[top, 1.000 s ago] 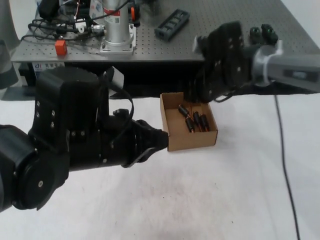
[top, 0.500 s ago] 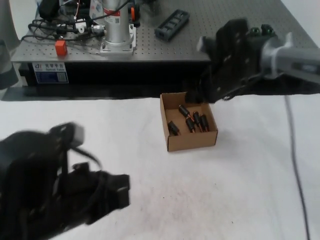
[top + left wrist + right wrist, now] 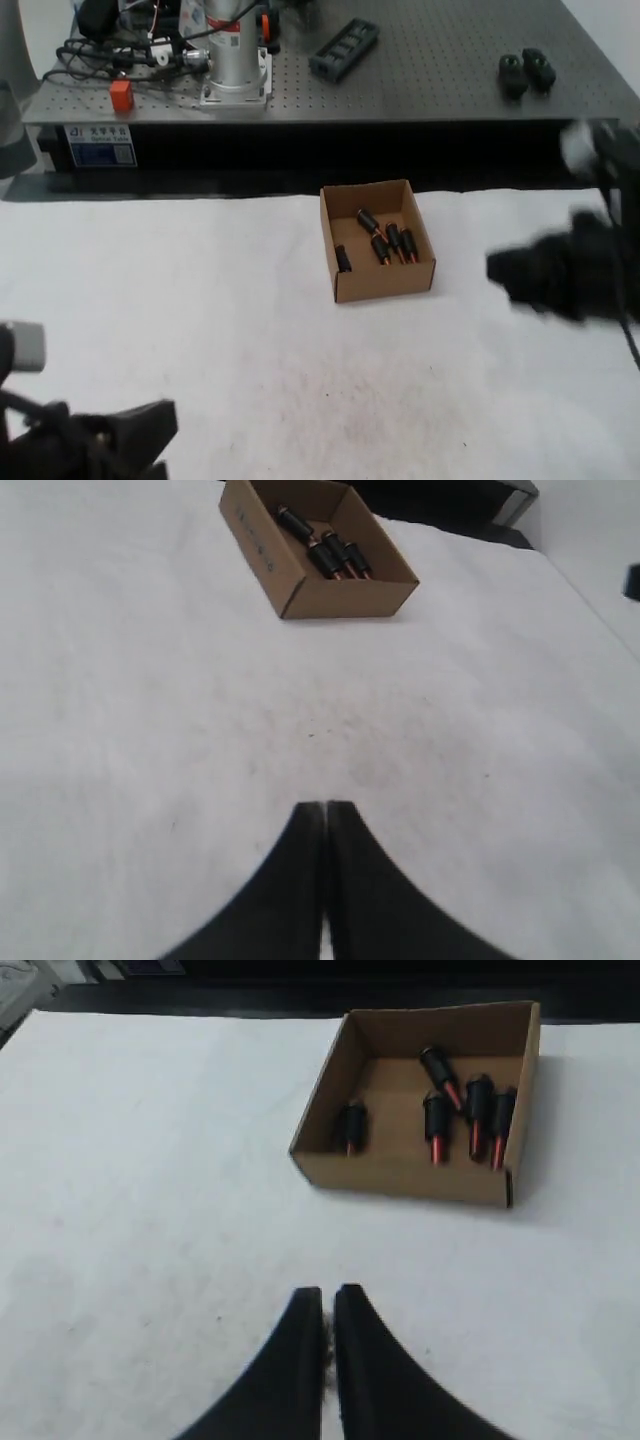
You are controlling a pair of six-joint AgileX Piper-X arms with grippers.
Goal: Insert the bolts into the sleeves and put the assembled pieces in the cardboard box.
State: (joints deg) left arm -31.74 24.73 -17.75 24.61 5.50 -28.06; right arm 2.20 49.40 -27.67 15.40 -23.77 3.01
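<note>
In the cardboard box (image 3: 400, 1175) lie assembled pieces (image 3: 437, 1125) — five, it seems.

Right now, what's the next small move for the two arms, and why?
Likely just park both arms; the job looks done. The left gripper and right gripper are shut on nothing, each over the white cloth and short of the cardboard box. The five assembled pieces I can see all lie inside it.
</note>
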